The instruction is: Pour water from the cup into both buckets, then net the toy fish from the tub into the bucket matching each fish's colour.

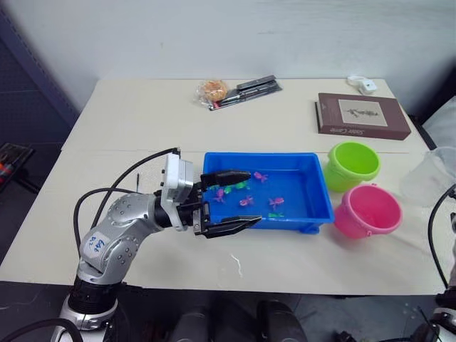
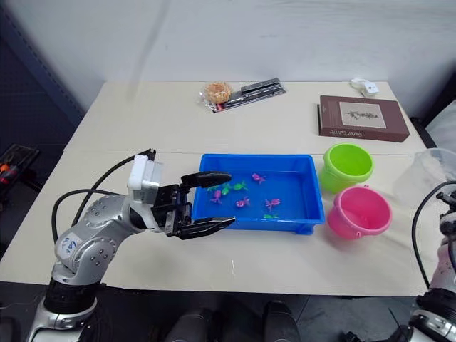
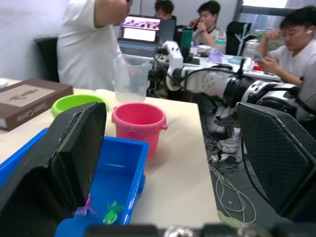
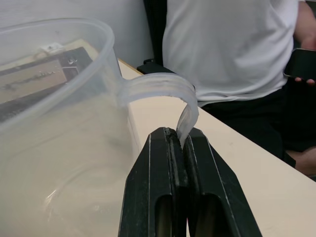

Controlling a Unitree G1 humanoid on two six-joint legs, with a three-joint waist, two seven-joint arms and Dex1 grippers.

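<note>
Left eye view, left gripper (image 1: 229,201): jaws spread wide with nothing between them; one black finger reaches over the tub's near left corner, the other hangs past its front rim above the table (image 1: 128,128)
Tub (image 1: 318,187): mid-table, at about 3 o'clock from the left gripper; rigid bright blue plastic with a rolled rim, likely heavy enough with its shallow water to stay put
Toy fish (image 1: 246,201): pink and green ones scattered in the tub's middle; tiny, light and probably slippery when wet, so judged poor for pinching (a net would suit them, but I see none)
Green bucket (image 1: 353,164): at 3 o'clock from the tub's far right corner, just beside it; stiff and light, with a thick rim
Pink bucket (image 1: 368,211): at 5 o'clock from the green one, nearly touching it; same make
Cup (image 4: 54,123): above the table's right edge, at about 2 o'clock from the pink bucket; thin clear plastic, likely light and flexible, so it may swing or spill if tipped fast
Right gripper (image 4: 178,143): jaws closed tight on the cup's thin looped handle (image 4: 163,86), the sensible place to take it, since the wall looks too wide and soft to squeeze
</note>
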